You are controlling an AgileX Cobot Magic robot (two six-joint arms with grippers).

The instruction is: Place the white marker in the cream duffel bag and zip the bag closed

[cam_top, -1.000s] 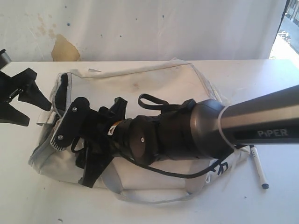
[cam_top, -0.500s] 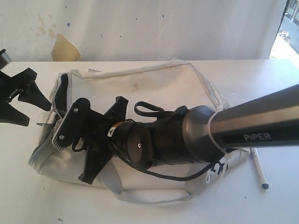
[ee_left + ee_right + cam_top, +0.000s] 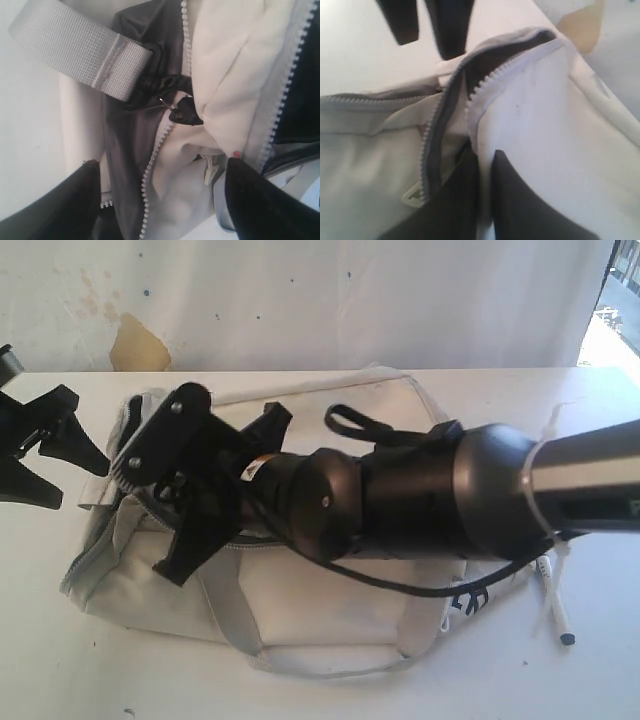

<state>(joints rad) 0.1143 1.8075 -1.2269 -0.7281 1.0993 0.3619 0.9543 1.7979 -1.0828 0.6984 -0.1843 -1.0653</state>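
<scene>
Tabletop [image 3: 60, 660] bears white marker [image 3: 560, 618], dark tip nearward; right pincer [image 3: 484, 157] grips cream duffel bag [image 3: 330, 595].

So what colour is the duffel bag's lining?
Dark grey lining, best seen in the left wrist view.

The right arm [image 3: 580, 480] reaches in from the right and across the middle. Its thick wrist [image 3: 320, 505] lies nearly level, and the right gripper [image 3: 185, 490] is carried at the left end. In the right wrist view its fingers [image 3: 520, 210] stand almost together, pinching an edge of the bag [image 3: 545, 125]. The left gripper [image 3: 85, 488] hovers at the left edge, just beside the right one. Its fingers [image 3: 55, 210] are spread wide.
</scene>
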